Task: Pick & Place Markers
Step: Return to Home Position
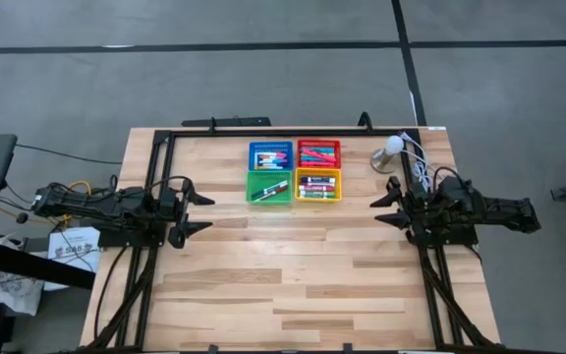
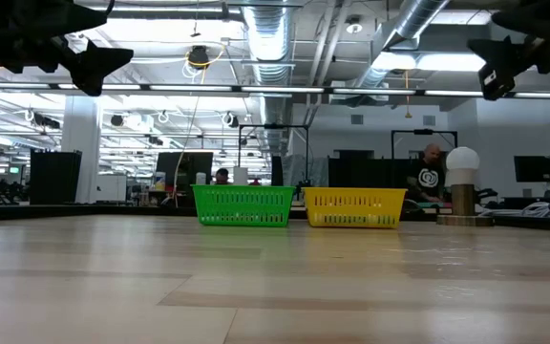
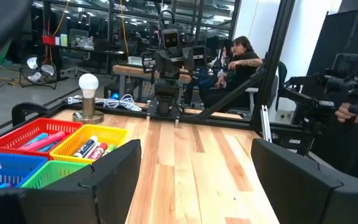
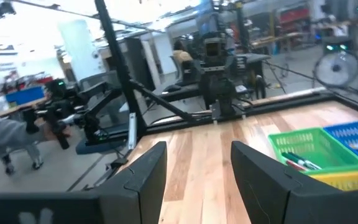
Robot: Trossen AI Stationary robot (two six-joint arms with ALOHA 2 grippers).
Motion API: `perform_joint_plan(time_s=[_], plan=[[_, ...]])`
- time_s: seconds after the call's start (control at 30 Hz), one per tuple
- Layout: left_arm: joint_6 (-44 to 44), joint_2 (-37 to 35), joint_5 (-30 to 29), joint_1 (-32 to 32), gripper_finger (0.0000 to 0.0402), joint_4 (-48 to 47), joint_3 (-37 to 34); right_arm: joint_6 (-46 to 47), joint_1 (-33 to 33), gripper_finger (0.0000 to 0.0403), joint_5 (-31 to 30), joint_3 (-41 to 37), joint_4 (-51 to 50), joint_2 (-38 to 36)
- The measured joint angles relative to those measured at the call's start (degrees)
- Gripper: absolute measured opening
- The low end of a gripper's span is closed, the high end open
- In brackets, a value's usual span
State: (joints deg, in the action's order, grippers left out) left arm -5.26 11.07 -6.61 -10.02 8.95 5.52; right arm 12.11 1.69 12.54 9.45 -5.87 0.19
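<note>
The markers lie inside four square mesh baskets at the table's far middle: blue (image 1: 269,155), red (image 1: 318,152), green (image 1: 269,186) and yellow (image 1: 318,184). Pink markers (image 3: 42,138) show in the red basket, white-barrelled ones (image 3: 92,149) in the yellow one. My left gripper (image 1: 197,212) hangs open above the table's left side, pointing level toward the right. My right gripper (image 1: 385,209) hangs open above the right side, pointing level toward the left. Both stand well apart from the baskets, with nothing between their fingers.
A small lamp with a white round bulb (image 1: 391,149) and a bundle of white cable (image 1: 416,162) stand at the far right. A black frame rail (image 1: 263,131) runs along the far edge. Bare wood (image 1: 293,275) spreads between the arms and toward the near edge.
</note>
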Motion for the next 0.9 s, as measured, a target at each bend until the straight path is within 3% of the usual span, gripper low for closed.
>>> perform_joint_plan(time_s=[0.9], plan=[[-0.13, 0.02, -0.2, 0.0, 0.0304, 0.52, 0.04, 1.46, 0.0, 0.0171, -0.62, 0.0, -1.66, 0.02]])
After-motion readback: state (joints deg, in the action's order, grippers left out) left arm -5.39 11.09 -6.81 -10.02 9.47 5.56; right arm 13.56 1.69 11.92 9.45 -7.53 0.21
